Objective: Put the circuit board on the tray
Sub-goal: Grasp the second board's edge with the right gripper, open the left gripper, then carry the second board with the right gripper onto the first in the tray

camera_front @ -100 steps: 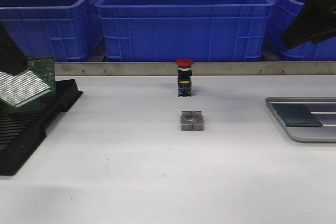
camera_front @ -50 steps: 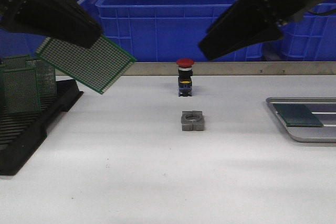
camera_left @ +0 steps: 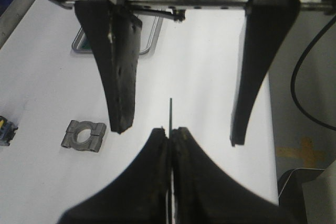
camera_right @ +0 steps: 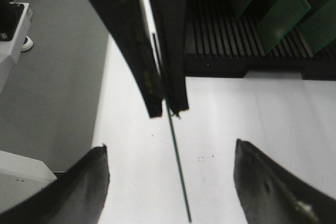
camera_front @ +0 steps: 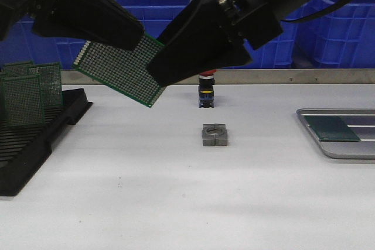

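At the far left of the tabletop (camera_front: 176, 203) a black slotted rack (camera_front: 35, 139) holds several more green boards (camera_front: 26, 95) upright, well apart from the work in hand. Above and to its right, the left claw (camera_left: 170, 135) is clamped on the edge of the circuit board (camera_front: 120, 68), which hangs tilted in the air over the tabletop, its free corner pointing down. The right claw (camera_right: 170, 153) sits with its jaws spread wide on either side of that board's free end, not yet touching it. The main hazard, I judge, is a bad handover: if the right claw closes off-centre or the left lets go early, the thin board could twist, slip out and drop near the small metal clamp block (camera_front: 214, 134) or the red push-button (camera_front: 205, 89). At the far right the tray (camera_front: 328, 147), already carrying one dark board (camera_front: 331, 128), waits well apart; a skewed grip could land the board askew on its rim.
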You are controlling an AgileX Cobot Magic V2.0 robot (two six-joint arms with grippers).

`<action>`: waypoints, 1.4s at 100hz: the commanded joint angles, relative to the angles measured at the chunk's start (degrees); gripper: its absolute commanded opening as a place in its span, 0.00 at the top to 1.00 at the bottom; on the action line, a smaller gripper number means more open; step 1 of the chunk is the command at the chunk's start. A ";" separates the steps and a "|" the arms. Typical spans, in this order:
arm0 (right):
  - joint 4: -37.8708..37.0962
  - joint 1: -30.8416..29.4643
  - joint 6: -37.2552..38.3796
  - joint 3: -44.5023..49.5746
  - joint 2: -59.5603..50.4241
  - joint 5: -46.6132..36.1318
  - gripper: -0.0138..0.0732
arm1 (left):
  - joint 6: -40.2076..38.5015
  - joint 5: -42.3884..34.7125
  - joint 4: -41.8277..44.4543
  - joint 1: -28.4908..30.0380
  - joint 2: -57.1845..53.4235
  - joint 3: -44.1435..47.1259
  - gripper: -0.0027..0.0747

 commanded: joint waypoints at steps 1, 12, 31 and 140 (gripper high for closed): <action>3.84 0.14 -0.51 -1.59 -1.65 -0.05 0.31 | 0.43 2.27 -5.38 -0.40 -1.28 -1.74 0.99; 3.88 0.14 -0.51 -1.59 -1.65 -1.46 0.55 | 0.43 1.92 -6.95 -0.40 -1.28 -1.74 0.99; 3.98 0.14 -0.47 -1.59 -1.65 -0.50 0.97 | 0.43 1.92 -8.06 -0.40 -1.28 -1.74 0.99; -2.57 -39.07 43.10 -0.12 8.32 -9.58 0.97 | 0.33 1.76 -11.02 7.40 -2.31 -8.58 0.23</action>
